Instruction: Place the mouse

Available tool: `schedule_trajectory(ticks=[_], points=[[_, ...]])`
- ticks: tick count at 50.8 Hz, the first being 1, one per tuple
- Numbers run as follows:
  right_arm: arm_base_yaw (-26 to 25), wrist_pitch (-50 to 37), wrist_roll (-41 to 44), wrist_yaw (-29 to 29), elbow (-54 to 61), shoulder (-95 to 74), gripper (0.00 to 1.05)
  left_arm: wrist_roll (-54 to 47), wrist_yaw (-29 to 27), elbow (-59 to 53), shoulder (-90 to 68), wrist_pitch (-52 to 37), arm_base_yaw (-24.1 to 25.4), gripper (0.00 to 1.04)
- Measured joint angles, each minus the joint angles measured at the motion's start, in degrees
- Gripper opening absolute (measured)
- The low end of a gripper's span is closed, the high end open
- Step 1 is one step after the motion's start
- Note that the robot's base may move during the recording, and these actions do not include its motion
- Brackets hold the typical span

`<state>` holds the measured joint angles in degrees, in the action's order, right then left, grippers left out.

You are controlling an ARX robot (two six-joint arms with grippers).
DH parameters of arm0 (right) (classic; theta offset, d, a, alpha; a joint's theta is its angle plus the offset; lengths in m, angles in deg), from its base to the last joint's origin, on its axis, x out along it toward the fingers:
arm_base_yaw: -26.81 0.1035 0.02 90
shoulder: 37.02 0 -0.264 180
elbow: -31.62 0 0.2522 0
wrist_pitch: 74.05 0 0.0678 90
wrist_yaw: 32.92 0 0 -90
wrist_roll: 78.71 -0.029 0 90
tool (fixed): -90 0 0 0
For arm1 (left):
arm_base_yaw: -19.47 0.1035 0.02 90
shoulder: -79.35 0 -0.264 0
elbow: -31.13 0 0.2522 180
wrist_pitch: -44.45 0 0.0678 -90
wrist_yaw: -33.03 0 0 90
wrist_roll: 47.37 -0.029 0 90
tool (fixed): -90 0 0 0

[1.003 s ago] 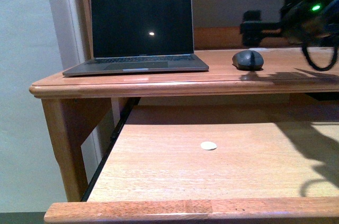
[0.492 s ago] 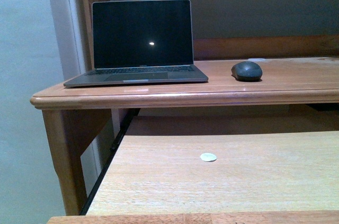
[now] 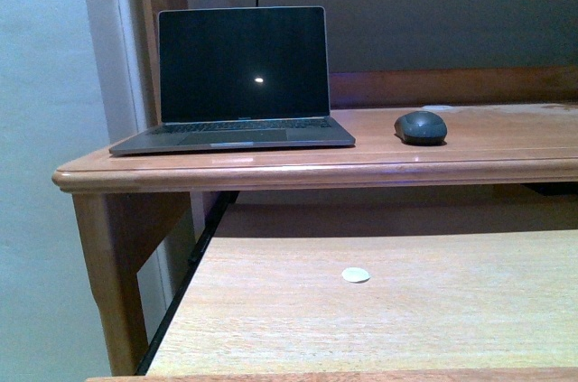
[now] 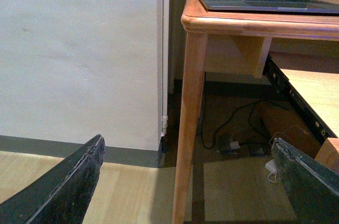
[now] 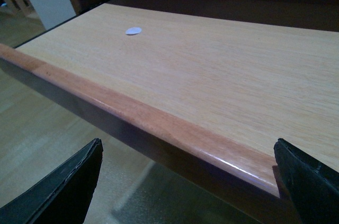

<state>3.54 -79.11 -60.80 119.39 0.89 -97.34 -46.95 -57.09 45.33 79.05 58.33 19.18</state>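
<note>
Our left gripper (image 4: 188, 140) stands open, its two black fingers (image 4: 58, 189) spread wide and holding nothing. Just beyond it rises the reddish-brown wooden leg (image 4: 186, 128) of the desk. A white wall (image 4: 79, 49) stands to one side, and a tangle of cables (image 4: 233, 142) lies on the floor past the leg. Higher than this gripper, the front edge of the open grey laptop (image 4: 265, 2) rests on the wooden surface (image 4: 238, 23).

Our right gripper (image 5: 188, 142) is also spread wide and empty. It hangs just before the rounded front lip of the light wood pull-out shelf (image 5: 159, 123). Farther out from it, a small white round disc (image 5: 133, 30) lies on that shelf.

The small dark grey-black oval mouse (image 3: 421, 127) sits well apart from both grippers. It lies up on the surface, higher than the shelf and beyond it, near the laptop's side without touching it.
</note>
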Motion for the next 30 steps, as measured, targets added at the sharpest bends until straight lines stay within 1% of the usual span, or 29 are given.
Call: schedule_trajectory(ticks=[8, 13, 17, 22, 27, 29, 30], points=[[-0.33, 1.99, 6.03, 2.38, 0.39, -2.32, 0.97, 0.00, -0.02, 0.00, 0.00, 0.00, 0.00, 0.97], [-0.81, 4.79, 13.00, 3.91, -0.24, -5.44, 0.97, 0.00, 0.00, 0.00, 0.00, 0.00, 0.00, 0.97], [-1.27, 5.66, 15.19, 4.74, -0.52, -7.17, 0.97, 0.00, -0.02, 0.00, 0.00, 0.00, 0.00, 0.97], [-2.80, 9.01, 20.28, 7.91, -2.01, -9.99, 0.97, 0.00, 0.00, 0.00, 0.00, 0.00, 0.00, 0.97], [-4.63, 10.40, 21.44, 11.17, -3.15, -12.31, 0.97, 0.00, -0.02, 0.00, 0.00, 0.00, 0.00, 0.97], [-5.64, 12.85, 22.77, 12.20, -3.87, -13.09, 0.97, 0.00, 0.00, 0.00, 0.00, 0.00, 0.00, 0.97], [-6.27, 15.34, 23.85, 11.80, -4.42, -13.60, 0.97, 0.00, 0.00, 0.00, 0.00, 0.00, 0.00, 0.97]])
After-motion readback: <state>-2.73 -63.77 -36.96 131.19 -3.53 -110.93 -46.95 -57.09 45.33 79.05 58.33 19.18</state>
